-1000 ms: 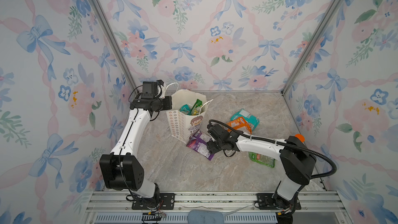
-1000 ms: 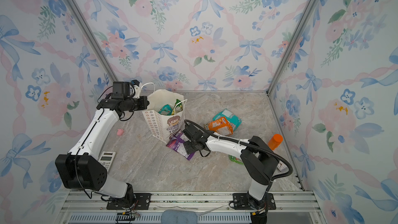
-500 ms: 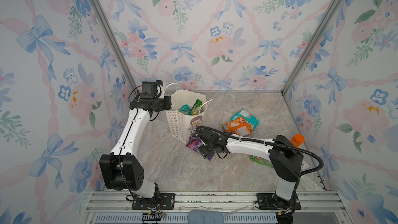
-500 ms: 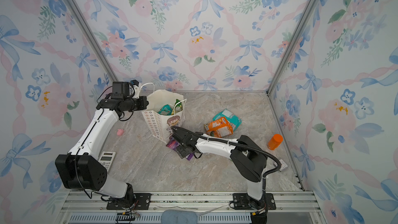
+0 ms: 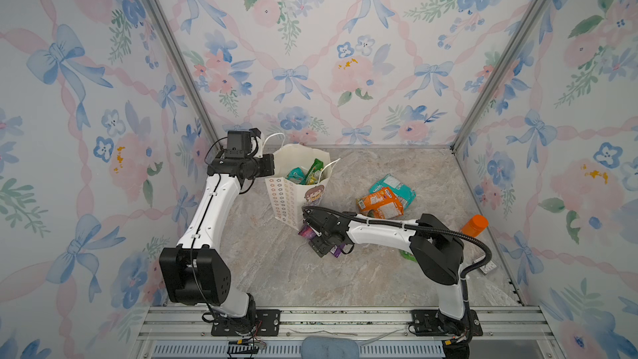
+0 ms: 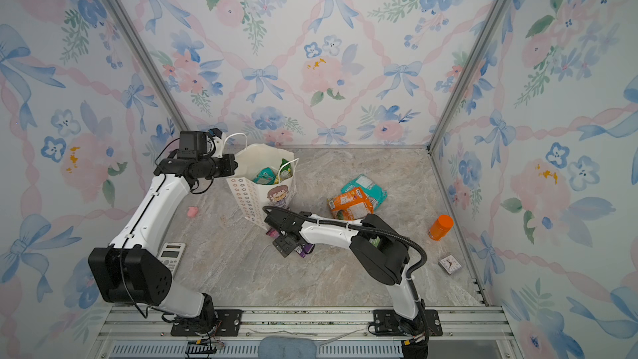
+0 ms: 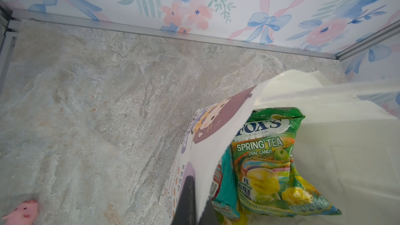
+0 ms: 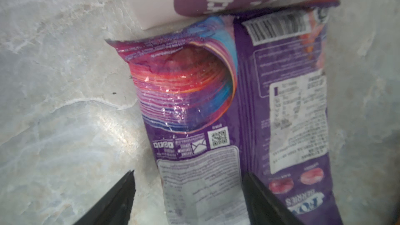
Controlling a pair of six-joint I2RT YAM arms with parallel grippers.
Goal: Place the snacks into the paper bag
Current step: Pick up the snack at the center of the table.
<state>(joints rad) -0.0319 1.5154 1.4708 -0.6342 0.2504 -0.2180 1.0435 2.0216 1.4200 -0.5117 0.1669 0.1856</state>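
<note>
Purple glossy film, crinkled: the purple pouch (image 8: 216, 115) lies flat on the worktop (image 5: 276, 271), printed back up, with its far end touching the foot of the paper bag (image 5: 293, 195).

**Handling (judged):**
- It looks light, soft and slippery, with loose candy inside that will shift.
- The flat sealed ends are thin and likely to slide out of a pinch.
- A better hold is across the long edge where the filling bulges, so the film bunches between the pads.
- Because it lies flat, one finger has to scrape under the edge.

**Right arm:**
- The right gripper (image 8: 188, 173) is spread wide and holds nothing.
- One finger is over bare worktop just beside the pouch edge; the other is over the pouch's middle seam.
- The arm reaches low across the worktop, forearm near level, wrist tipped down toward the bag's foot.

**Left arm:**
- The left gripper (image 7: 198, 208) is clamped on the bag's rim, one finger outside the wall and one inside, holding the mouth open.
- The arm is raised, with the wrist level at rim height.

**Other snacks:**
- A green pouch (image 7: 266, 159) and a teal pouch (image 7: 225, 182) are inside the bag.
- An orange pouch (image 5: 379, 203) overlaps a second teal pouch (image 5: 393, 188) out on the worktop, well apart from the bag.
</note>
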